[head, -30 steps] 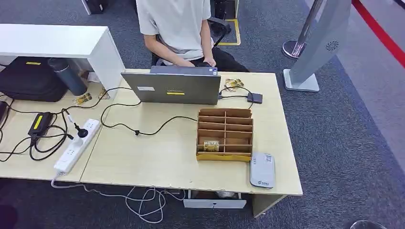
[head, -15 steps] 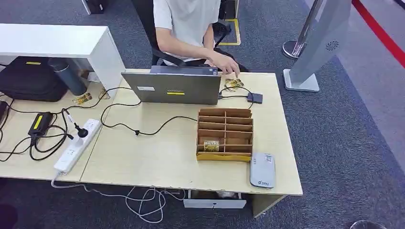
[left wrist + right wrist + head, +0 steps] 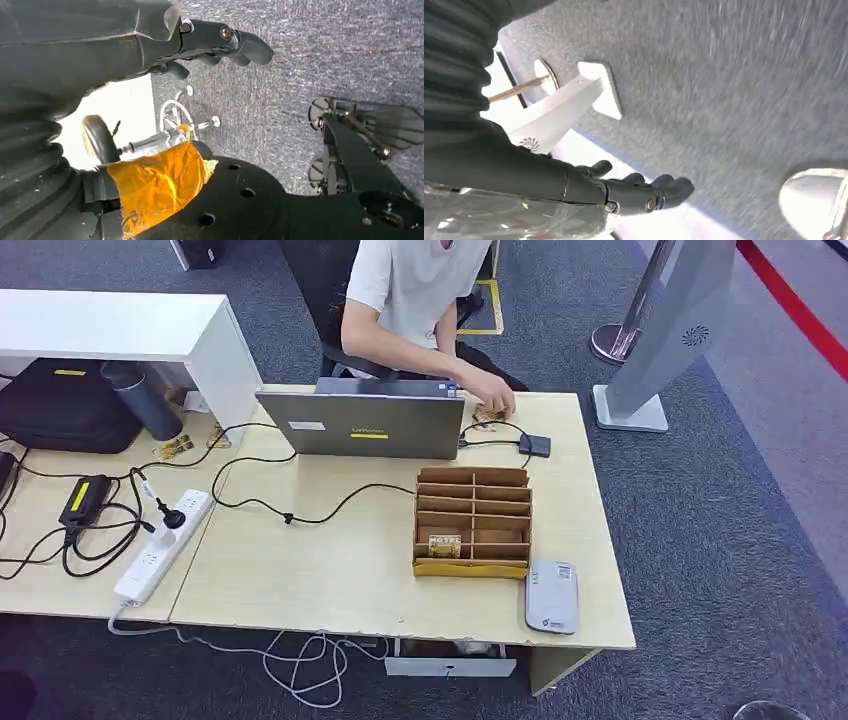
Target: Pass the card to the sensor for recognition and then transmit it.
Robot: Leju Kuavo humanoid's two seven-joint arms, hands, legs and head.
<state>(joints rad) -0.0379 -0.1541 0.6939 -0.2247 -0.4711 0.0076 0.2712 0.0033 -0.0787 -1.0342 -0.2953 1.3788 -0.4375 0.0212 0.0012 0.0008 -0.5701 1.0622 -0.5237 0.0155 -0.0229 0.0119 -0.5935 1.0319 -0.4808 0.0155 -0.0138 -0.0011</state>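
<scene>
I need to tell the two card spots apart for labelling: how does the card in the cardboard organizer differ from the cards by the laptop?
The card in the organizer sits alone in a front-row compartment of the cardboard organizer; the cards by the laptop lie loose on the table at the far edge. A person's hand is at the far cards; nothing touches the organizer's card. Both show yellowish printed faces.

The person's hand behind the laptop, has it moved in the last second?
Yes. The person's hand has reached from behind the laptop out past its corner, to the cards by the adapter.
</scene>
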